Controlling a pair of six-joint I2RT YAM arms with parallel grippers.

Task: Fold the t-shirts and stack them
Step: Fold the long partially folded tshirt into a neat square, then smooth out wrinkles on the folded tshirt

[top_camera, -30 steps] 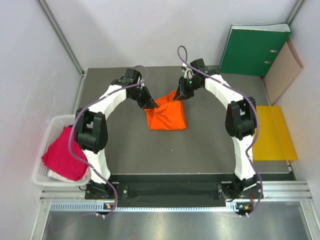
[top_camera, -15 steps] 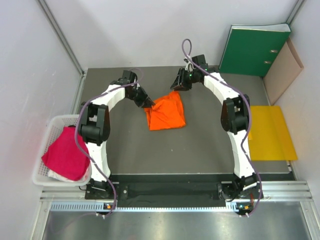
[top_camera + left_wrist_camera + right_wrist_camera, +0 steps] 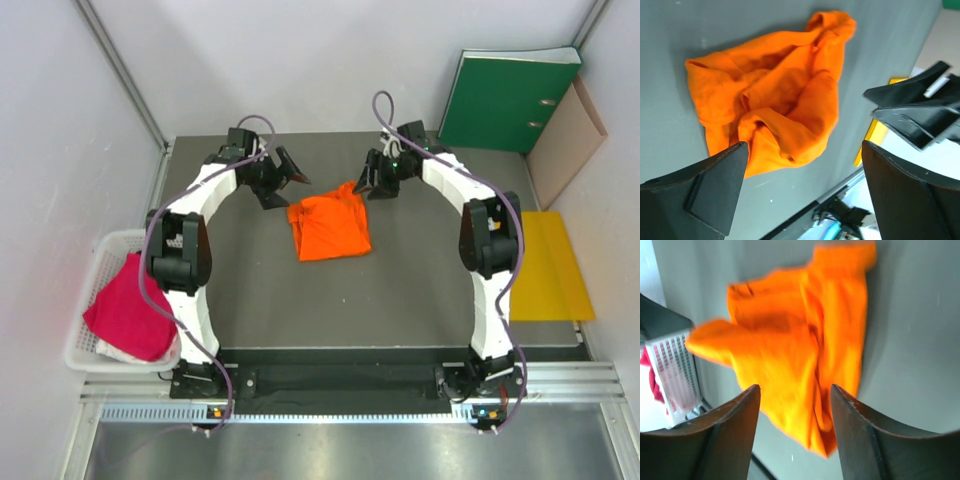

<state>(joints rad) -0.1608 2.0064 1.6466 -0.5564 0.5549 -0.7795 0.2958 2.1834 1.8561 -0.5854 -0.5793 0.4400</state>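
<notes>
Table (image 3: 400, 300): grey top, both arms reaching to its far half.
Basket (image 3: 105, 250): white mesh, at the near left edge.
Orange t-shirt (image 3: 330, 228): lies rumpled at the far centre of the table; its far corners, pinched and lifted a second ago, are now dropped.
Pink t-shirt (image 3: 128, 312): heaped in the basket, unmoved.
Left gripper (image 3: 288, 185): claw wide, empty, drawn off the shirt's far left corner.
Right gripper (image 3: 370, 190): claw parted, empty, just beside the far right corner.

White arm links (image 3: 215, 185), black joints (image 3: 183, 258), purplish cables (image 3: 375, 105), dark wedge-shaped fingers (image 3: 715, 190).
</notes>
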